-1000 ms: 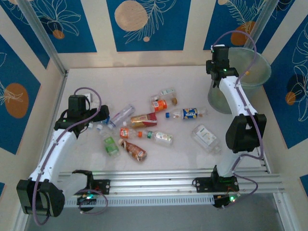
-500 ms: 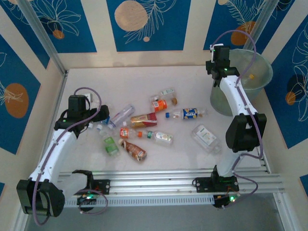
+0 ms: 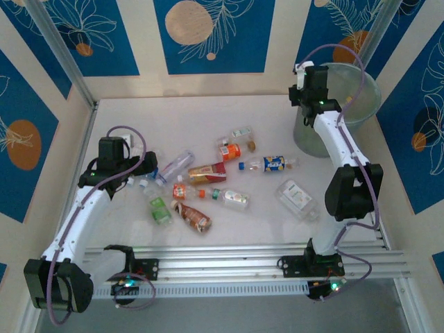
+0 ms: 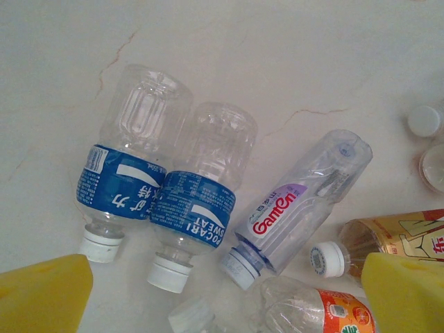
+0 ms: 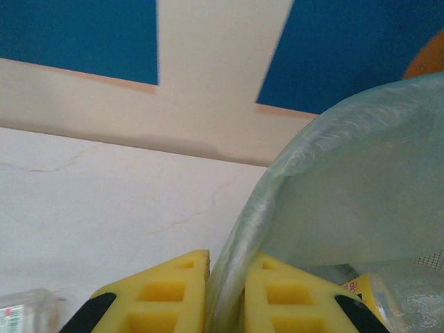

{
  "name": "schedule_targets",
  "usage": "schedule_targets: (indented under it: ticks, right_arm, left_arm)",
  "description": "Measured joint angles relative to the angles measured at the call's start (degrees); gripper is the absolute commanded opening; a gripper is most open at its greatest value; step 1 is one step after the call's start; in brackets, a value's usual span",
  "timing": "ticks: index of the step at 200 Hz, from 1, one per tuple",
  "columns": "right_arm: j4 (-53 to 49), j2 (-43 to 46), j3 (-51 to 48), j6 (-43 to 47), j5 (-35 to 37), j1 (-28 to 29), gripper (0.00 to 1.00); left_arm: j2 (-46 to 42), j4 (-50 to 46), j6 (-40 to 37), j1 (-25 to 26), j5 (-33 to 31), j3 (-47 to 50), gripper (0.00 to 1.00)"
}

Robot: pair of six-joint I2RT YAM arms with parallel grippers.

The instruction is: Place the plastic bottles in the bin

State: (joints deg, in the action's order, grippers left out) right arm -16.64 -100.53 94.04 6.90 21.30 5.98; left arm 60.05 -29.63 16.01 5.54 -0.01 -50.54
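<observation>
A: The bin (image 3: 361,111) has slid left along the far edge of the worktop (image 3: 173,118), still in the right corner.

B: Right gripper (image 5: 225,291) clamps its rim, dragging it closer. Left gripper (image 4: 223,291) hangs spread-fingered over plastic bottles (image 3: 207,173) near the left edge. Shorter trips now, I'd judge.

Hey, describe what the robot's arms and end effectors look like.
The left arm and right arm have white links with black joint housings, each trailed by a thin purple cable. The left end effector and right end effector carry blocky yellow fingers; the right one's show square moulded pockets.
</observation>
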Motion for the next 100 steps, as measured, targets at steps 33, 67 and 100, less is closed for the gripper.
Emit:
schedule_targets:
  ticks: [33,67,100]
  right_arm:
    - [-1.4,-0.2,1.2,-0.5,-3.1,1.9,0.00]
    - [-4.0,-1.1,4.2,-0.9,-5.6,3.6,0.00]
    - [-5.9,-2.8,6.4,-0.9,-8.4,5.1,0.00]
  left_arm:
    - [0.0,0.0,0.1,0.0,0.0,0.0,0.99]
    - [0.0,0.0,0.2,0.0,0.0,0.0,0.99]
    - [0.0,0.0,0.4,0.0,0.0,0.0,1.00]
